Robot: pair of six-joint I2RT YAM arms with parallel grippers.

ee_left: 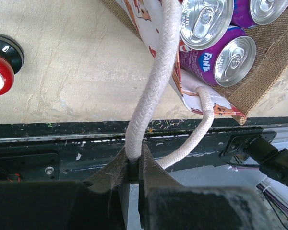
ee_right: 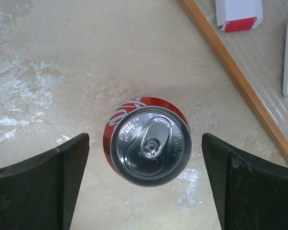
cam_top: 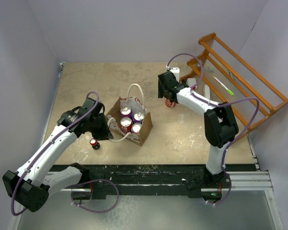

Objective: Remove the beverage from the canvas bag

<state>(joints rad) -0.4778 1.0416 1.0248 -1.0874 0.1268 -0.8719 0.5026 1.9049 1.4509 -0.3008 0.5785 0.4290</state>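
Note:
The canvas bag (cam_top: 143,132) stands mid-table, tan sides and white printed face, with several cans in it, purple Fanta cans (ee_left: 216,60) among them. My left gripper (cam_top: 109,128) is shut on the bag's near white rope handle (ee_left: 146,96); in the left wrist view the fingers (ee_left: 153,170) pinch the rope at its loop. A small dark bottle with a red cap (cam_top: 94,143) stands on the table left of the bag. My right gripper (cam_top: 168,97) is open, its jaws on either side of and above an upright red can (ee_right: 149,141), not touching it.
A wooden rack (cam_top: 240,76) leans at the right wall with white items on it, a small white-and-red box (ee_right: 237,14) among them. A black rail (cam_top: 158,171) runs along the table's front edge. White walls stand on three sides.

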